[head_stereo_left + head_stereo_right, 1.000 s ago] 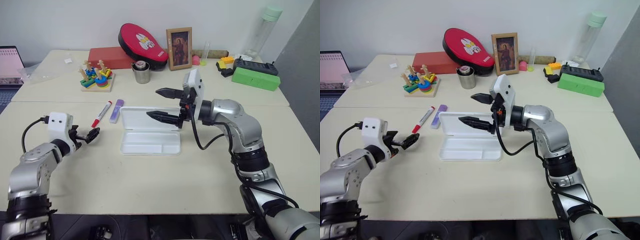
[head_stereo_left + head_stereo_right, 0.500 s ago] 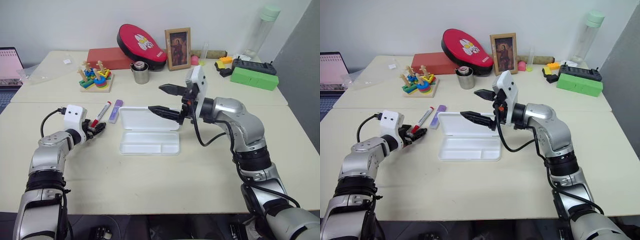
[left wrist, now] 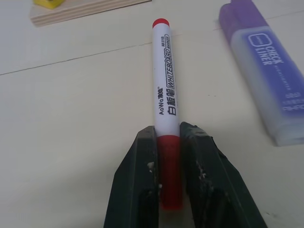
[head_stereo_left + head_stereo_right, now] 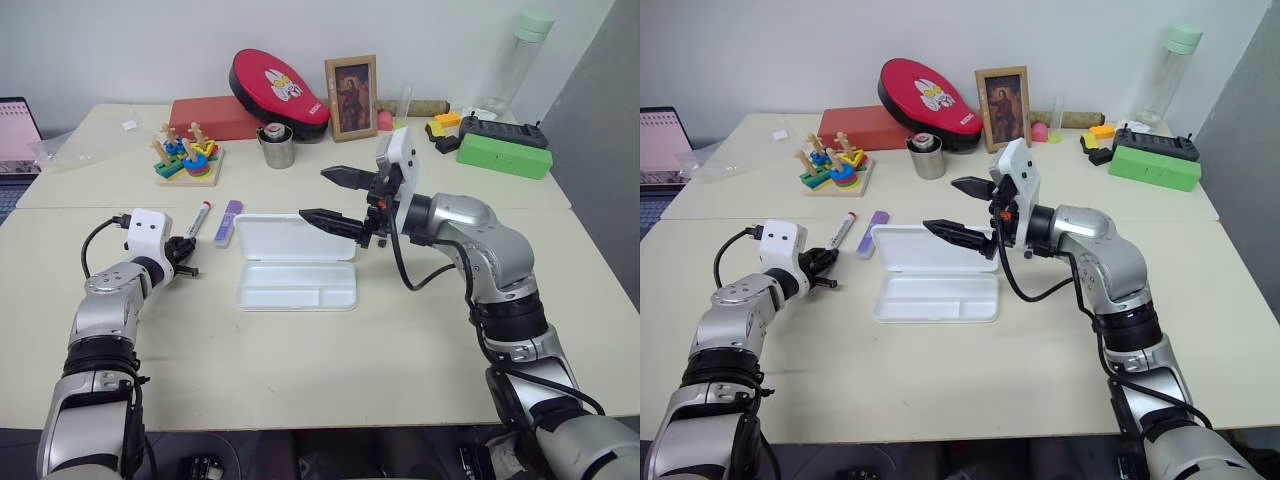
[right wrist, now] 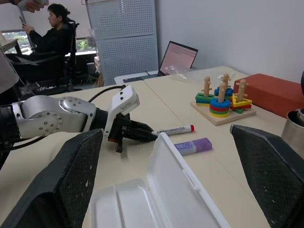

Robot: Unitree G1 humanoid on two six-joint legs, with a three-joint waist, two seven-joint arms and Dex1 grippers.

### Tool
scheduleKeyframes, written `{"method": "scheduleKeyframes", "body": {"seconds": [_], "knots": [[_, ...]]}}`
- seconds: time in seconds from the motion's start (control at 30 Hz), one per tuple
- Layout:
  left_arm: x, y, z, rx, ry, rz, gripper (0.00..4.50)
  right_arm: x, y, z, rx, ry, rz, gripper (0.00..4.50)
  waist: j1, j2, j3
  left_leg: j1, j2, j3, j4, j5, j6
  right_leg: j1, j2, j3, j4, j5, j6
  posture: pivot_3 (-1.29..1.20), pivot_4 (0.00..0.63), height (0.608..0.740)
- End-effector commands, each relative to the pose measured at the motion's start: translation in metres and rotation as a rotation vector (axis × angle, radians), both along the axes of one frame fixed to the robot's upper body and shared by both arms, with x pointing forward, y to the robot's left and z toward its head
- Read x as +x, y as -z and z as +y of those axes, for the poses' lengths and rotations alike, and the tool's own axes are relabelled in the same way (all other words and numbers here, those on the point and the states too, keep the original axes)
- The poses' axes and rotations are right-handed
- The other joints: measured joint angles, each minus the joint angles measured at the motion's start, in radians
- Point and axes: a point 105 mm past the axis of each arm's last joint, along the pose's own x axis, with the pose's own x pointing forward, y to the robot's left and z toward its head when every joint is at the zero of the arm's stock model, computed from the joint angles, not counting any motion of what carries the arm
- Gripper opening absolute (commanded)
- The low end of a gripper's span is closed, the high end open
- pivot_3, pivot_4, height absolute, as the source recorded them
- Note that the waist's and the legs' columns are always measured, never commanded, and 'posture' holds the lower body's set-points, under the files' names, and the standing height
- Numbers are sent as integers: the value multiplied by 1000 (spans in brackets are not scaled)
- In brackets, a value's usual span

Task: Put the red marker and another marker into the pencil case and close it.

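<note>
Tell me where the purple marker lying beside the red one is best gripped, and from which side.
Grip the purple marker across its narrow width near mid-length, coming from above. It lies flat on the table, wide face up, apart from the red marker and the open pencil case, so both long edges look free for the fingers.

Red marker (image 3: 166, 118) flat beside lilac marker (image 3: 264, 77); white case (image 4: 298, 263) open.

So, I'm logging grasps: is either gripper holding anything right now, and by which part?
The left gripper is shut on the red marker, pinching its red cap end, with the marker still lying on the table. The right gripper is open and holds nothing.
</note>
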Motion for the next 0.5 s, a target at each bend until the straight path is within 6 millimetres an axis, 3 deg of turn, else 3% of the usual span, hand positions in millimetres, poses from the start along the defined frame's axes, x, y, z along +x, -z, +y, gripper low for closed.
{"method": "scheduleKeyframes", "body": {"seconds": [0.03, 0.17, 0.27, 0.37, 0.5], "knots": [[0, -51, 20, -8, -120, -243, 423, -14, -30, -9, 60, -49, -84, 4500, 2, 0, 0, 0, 0, 0, 0, 0, 0, 0, 0, 0, 0, 0, 0, 0, 150, 740], [-13, -121, -48, -68, 258, -473, 423, -30, -33, -25, 52, -126, -73, 4500, 14, 0, 0, -3, 0, -1, 0, 0, 0, -1, 0, -1, -3, 0, 0, 0, 150, 740], [-49, -151, -110, -56, 648, -496, 423, -33, -32, -38, 37, -128, -61, 4500, 22, 0, 0, -4, -1, -2, -1, 0, 0, 1, -1, -3, -5, 0, 0, 0, 150, 740], [-76, -146, -140, 0, 890, -381, 423, -35, -28, -47, 5, -126, -56, 4500, 12, 0, 0, -3, 0, -2, -1, 0, 0, 1, -1, -2, -6, 0, 0, 0, 150, 740], [-105, -101, -156, 216, 1148, -71, 423, -36, -19, -59, -49, -106, -48, 4500, -1, 2, 1, -2, 0, -2, -1, 0, 0, 1, 0, -2, -5, -1, -1, 0, 150, 740]]}}
